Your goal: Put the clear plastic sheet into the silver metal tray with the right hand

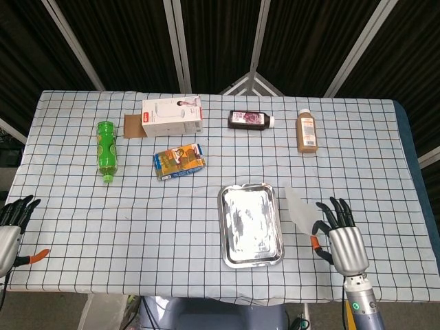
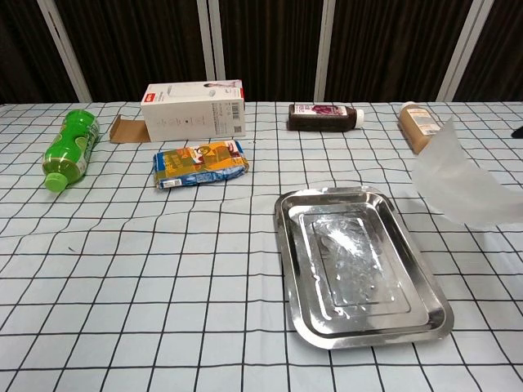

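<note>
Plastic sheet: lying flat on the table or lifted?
Lifted. The plastic sheet stands tilted up off the cloth, held at its lower edge by the right hand, beside the tray, not in it.
</note>
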Action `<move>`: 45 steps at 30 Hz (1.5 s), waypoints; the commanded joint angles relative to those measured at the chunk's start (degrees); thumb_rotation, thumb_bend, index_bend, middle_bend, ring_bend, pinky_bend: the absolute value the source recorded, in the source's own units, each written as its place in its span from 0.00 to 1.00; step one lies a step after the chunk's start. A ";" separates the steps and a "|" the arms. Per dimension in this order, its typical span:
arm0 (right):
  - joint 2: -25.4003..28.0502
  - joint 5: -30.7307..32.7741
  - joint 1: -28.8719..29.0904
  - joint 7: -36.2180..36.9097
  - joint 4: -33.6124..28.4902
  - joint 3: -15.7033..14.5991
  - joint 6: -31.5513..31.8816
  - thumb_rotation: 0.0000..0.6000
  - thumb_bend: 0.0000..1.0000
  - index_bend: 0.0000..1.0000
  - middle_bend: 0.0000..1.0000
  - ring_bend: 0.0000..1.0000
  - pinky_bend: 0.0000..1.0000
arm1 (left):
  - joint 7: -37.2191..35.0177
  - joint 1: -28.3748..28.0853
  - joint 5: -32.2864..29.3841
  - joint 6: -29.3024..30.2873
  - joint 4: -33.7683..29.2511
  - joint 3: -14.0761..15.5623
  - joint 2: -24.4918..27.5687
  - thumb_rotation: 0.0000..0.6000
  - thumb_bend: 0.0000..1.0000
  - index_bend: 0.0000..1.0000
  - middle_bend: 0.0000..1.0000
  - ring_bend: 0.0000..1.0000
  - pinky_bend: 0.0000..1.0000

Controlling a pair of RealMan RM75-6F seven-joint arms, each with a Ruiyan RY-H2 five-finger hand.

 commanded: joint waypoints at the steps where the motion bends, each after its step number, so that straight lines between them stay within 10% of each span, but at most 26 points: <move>1: -0.52 -3.25 1.15 -1.45 -3.51 -0.89 0.15 1.00 0.51 0.63 0.22 0.02 0.00 | 0.02 0.05 0.06 0.11 -0.03 0.01 0.00 1.00 0.00 0.00 0.00 0.00 0.00; 45: -4.53 -3.23 6.11 -2.10 6.06 -3.95 -10.15 1.00 0.51 0.63 0.22 0.02 0.00 | -0.38 -0.19 -0.42 -0.46 0.35 -0.10 -0.02 1.00 0.00 0.00 0.00 0.00 0.00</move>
